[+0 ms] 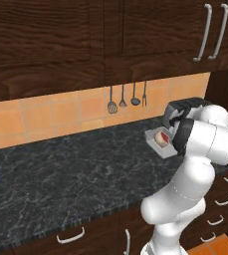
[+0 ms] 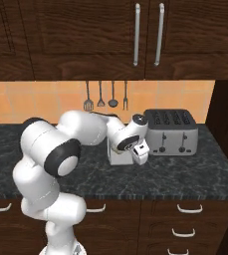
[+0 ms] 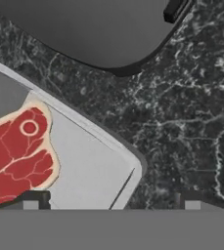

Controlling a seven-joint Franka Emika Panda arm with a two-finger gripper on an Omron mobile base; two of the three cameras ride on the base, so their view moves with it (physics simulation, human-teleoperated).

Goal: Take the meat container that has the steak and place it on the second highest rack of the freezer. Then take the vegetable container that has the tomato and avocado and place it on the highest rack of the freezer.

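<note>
1. Left base view: The meat container [image 1: 160, 144], a shallow pale tray, sits on the dark marbled bench [image 1: 70, 174] near the tiled back wall, with the steak [image 1: 161, 138] inside it. The white arm [image 1: 195, 164] bends over the tray's near side and hides the claw; a descent judged from this side could land off the tray wall.

2. Right base view: The claw [image 2: 138, 152] points down over the tray's right end, just beside the toaster [image 2: 171, 131]. A swing of the wrist could clip the toaster or shove the tray along the bench.

3. Hand view: The two fingertips [image 3: 30, 201] stand wide apart at the bottom edge, holding nothing. One tip sits over the tray by the steak, the other over bare bench, so the tray's corner rim lies between them. Closing near that corner risks a weak, off-centre pinch: the tray may tilt once lifted and the steak may slide out. The toaster's dark curved base looms close above.
</note>
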